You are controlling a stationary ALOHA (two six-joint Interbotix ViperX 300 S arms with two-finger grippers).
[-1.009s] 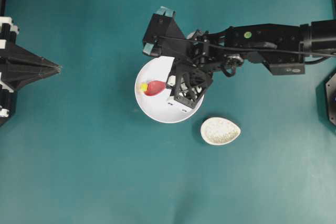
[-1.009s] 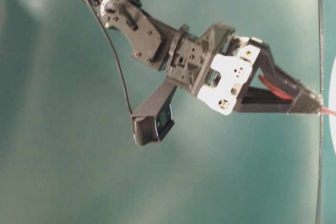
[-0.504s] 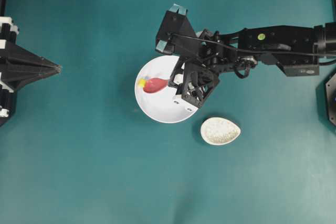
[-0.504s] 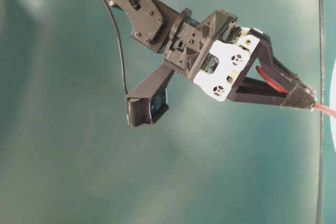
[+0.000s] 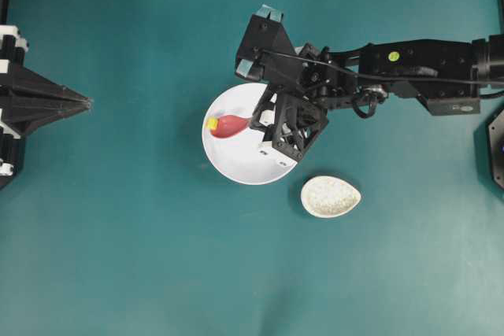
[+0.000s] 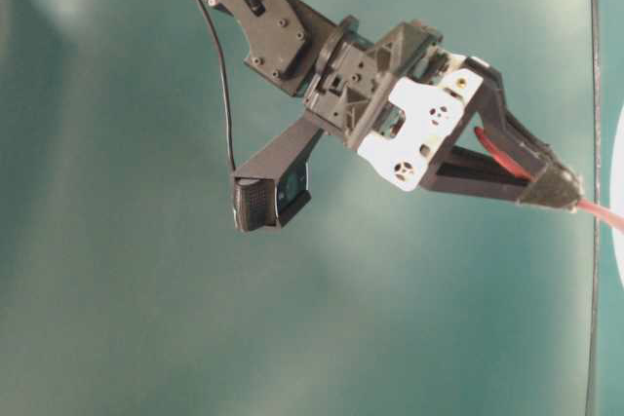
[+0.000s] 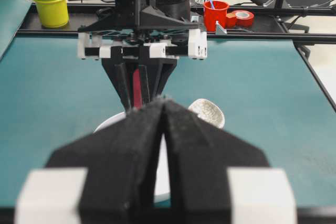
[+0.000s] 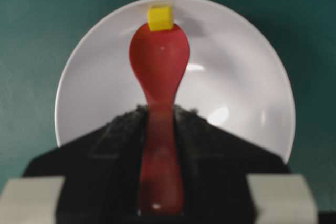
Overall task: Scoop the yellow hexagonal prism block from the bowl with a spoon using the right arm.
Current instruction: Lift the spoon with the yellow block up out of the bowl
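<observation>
The white bowl (image 5: 236, 161) (image 8: 94, 87) stands at the table's middle. My right gripper (image 5: 253, 122) (image 8: 159, 111) (image 6: 565, 192) is shut on the handle of the pink-red spoon (image 5: 230, 125) (image 8: 159, 56), whose scoop reaches left over the bowl's inside. The yellow hexagonal prism block (image 5: 212, 123) (image 8: 160, 18) sits at the very tip of the scoop, close to the bowl's left rim. I cannot tell whether it rests on the scoop or only against it. My left gripper (image 5: 87, 102) (image 7: 164, 100) is shut and empty at the far left edge, pointing toward the bowl.
A speckled cream spoon rest (image 5: 331, 196) (image 7: 206, 112) lies on the teal cloth just right of and below the bowl. The right arm's wrist camera overhangs the bowl's upper rim. Beyond the table's far edge stand a yellow tub (image 7: 51, 6) and a red cup (image 7: 216, 14).
The right wrist has shifted right and tilted. The spoon's tip and the block have slid slightly up toward the bowl's left rim. The left arm has not moved.
</observation>
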